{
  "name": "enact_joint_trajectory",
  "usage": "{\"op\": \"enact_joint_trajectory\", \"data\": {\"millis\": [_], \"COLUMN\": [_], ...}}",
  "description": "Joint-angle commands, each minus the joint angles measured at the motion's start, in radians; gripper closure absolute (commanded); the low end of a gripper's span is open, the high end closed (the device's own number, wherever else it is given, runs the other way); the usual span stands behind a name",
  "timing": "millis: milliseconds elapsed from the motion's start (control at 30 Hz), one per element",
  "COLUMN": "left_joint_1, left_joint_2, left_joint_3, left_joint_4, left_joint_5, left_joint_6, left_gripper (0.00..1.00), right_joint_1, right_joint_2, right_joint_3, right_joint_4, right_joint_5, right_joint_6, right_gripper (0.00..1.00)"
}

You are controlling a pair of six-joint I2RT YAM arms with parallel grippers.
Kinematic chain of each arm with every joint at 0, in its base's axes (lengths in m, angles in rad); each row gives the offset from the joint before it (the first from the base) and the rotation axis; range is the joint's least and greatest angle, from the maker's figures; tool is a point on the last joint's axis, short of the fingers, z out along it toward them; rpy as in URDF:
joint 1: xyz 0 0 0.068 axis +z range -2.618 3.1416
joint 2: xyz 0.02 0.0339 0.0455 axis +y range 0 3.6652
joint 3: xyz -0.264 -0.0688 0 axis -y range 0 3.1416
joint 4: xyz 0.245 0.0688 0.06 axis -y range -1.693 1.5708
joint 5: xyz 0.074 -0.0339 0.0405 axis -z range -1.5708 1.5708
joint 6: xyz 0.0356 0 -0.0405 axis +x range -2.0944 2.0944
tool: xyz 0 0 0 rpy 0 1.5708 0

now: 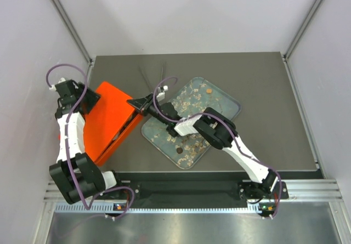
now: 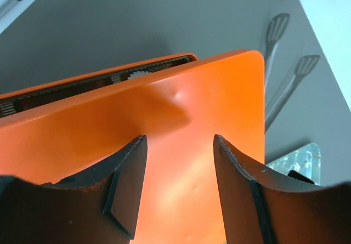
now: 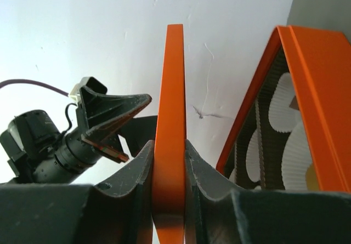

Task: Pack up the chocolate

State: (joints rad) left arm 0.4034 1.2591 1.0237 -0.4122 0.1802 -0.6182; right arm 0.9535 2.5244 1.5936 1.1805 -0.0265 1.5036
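Observation:
The orange box [image 1: 104,124] lies at the left of the table with its lid [image 3: 174,90] raised off the base. My right gripper [image 3: 170,145] is shut on the lid's edge, seen from above at the lid's right corner [image 1: 143,105]. In the base, white paper cups [image 3: 290,124] sit in a brown corrugated liner. My left gripper [image 2: 180,140] stands open over the lid's flat top [image 2: 192,112], with nothing between its fingers. On the clear tray [image 1: 233,108] lie a caramel chocolate [image 1: 209,90] and a dark chocolate [image 1: 180,151].
Pale flowers are printed on the tray. A pair of thin tongs [image 2: 285,63] lies on the table behind the box, also visible from above as tongs [image 1: 154,75]. White walls stand close on the left, right and back.

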Motion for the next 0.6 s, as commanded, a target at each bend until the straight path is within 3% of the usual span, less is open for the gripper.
{"op": "enact_joint_trajectory", "data": {"millis": [0,567], "left_joint_1": [0.005,0.005], "left_joint_2": [0.003,0.048], "left_joint_3": [-0.014,-0.154], "left_joint_4": [0.007,0.07], "left_joint_5": [-0.045,-0.088], "left_joint_6": [0.012,0.003], "left_gripper": [0.44,0.45], "right_joint_1": [0.025,0.034], "right_joint_2": [0.014,0.039], "right_joint_3": [0.046,0.051], "right_joint_4": [0.068,0.019], "right_joint_5": [0.022,0.08], "right_joint_6": [0.032,-0.017], "right_gripper": [1.0,1.0]}}
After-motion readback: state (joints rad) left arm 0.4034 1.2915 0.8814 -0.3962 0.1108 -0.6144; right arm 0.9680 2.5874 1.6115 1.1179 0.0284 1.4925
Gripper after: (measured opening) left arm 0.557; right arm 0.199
